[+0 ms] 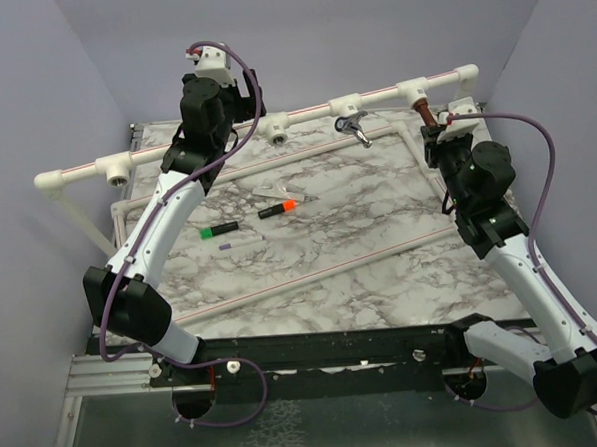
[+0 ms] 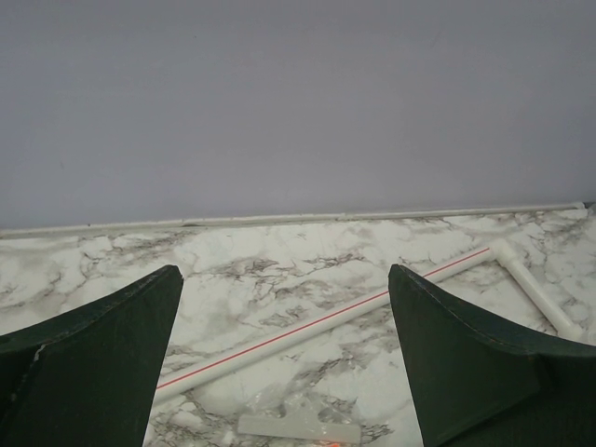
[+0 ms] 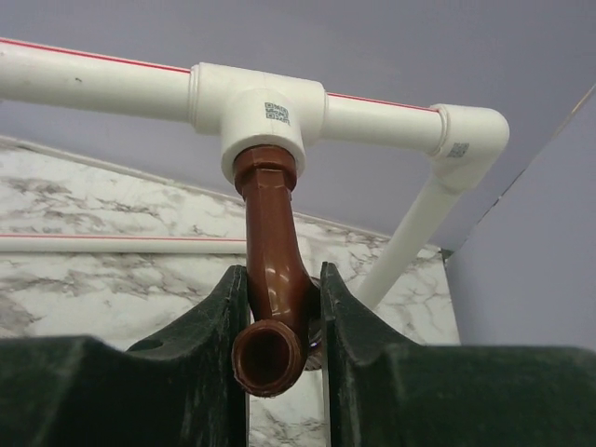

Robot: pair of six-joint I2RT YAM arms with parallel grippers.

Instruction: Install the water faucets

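Observation:
The copper-coloured faucet (image 3: 275, 270) hangs from a white tee (image 3: 259, 112) on the raised pipe, its threaded end in the tee's socket. My right gripper (image 3: 284, 275) is shut on its curved spout, a finger pressed against each side. From above, this faucet (image 1: 425, 110) is at the rail's right end with the right gripper (image 1: 439, 126) just below it. The silver faucet (image 1: 354, 127) hangs from the second tee (image 1: 344, 107) from the right. My left gripper (image 2: 284, 270) is open with nothing between its fingers, raised over the back left of the table.
Two more tees (image 1: 277, 132) (image 1: 116, 173) on the rail have open sockets. An orange-capped marker (image 1: 278, 209) and a green-capped one (image 1: 219, 230) lie mid-table. Thin red-striped pipes (image 2: 317, 326) lie flat on the marble. An elbow (image 3: 470, 140) ends the rail by the right wall.

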